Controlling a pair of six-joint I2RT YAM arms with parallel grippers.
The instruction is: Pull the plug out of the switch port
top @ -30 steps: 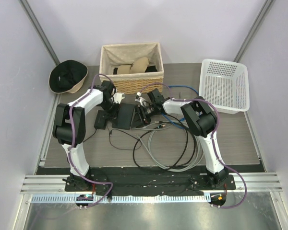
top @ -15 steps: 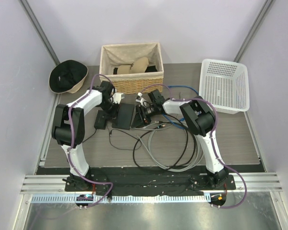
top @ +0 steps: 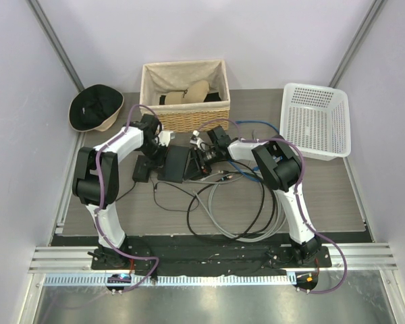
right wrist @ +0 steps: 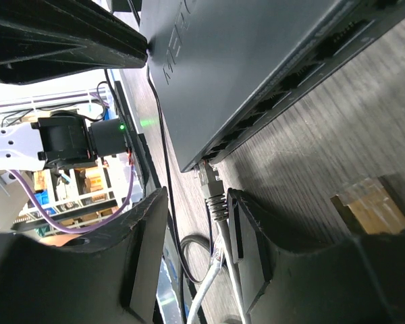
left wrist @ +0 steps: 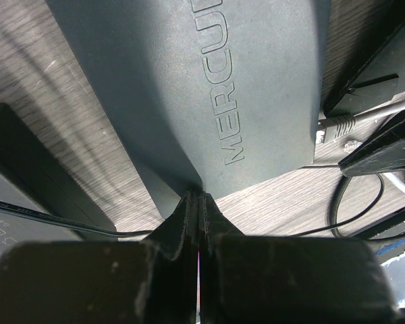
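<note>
While plug [right wrist: 206, 175] sits in switch port [right wrist: 201, 160], right end effector [right wrist: 197, 197] half-open astride it

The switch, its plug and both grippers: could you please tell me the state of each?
switch, lying flat, lettered face up.
plug, seated in the switch port, not yet pulled.
left gripper, shut, resting at the switch's edge.
right gripper, open, straddling the plug.

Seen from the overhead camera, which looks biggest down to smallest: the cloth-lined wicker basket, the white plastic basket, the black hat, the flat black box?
1. Cloth-lined wicker basket.
2. White plastic basket.
3. Black hat.
4. Flat black box.
</note>
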